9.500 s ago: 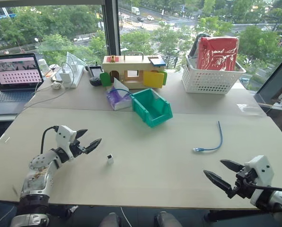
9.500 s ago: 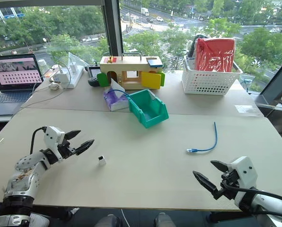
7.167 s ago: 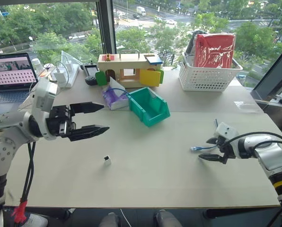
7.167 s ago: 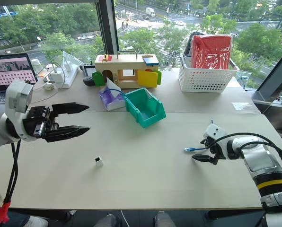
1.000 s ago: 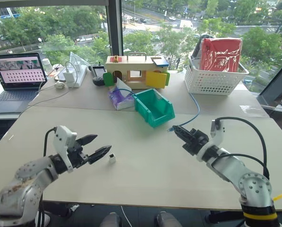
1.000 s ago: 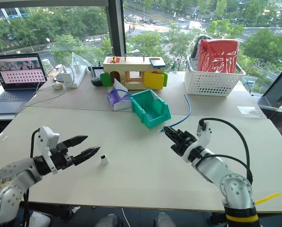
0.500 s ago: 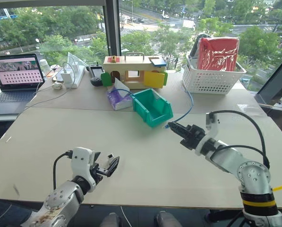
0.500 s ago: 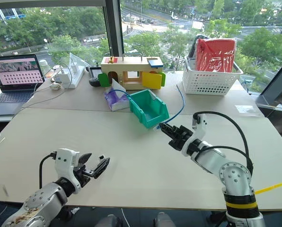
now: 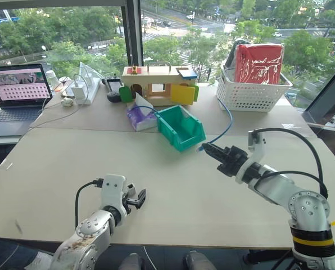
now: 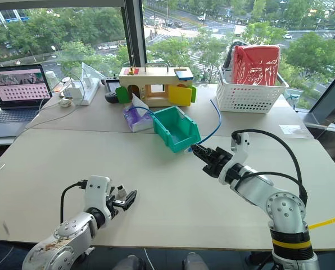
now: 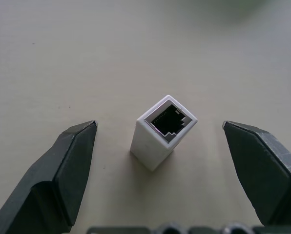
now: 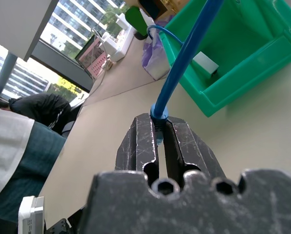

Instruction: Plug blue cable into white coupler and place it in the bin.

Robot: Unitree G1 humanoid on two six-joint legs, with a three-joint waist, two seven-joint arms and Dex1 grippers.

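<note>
Left jaws spread round the light, tip-prone coupler [image 11: 162, 130], best pinched at its sides; right jaws pinch the limp cable [image 9: 226, 126] by its plug

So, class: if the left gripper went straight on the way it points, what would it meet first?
The coupler. It stands on the table between the left gripper's open fingers, socket facing the camera; the fingers would likely pass either side of it.
</note>
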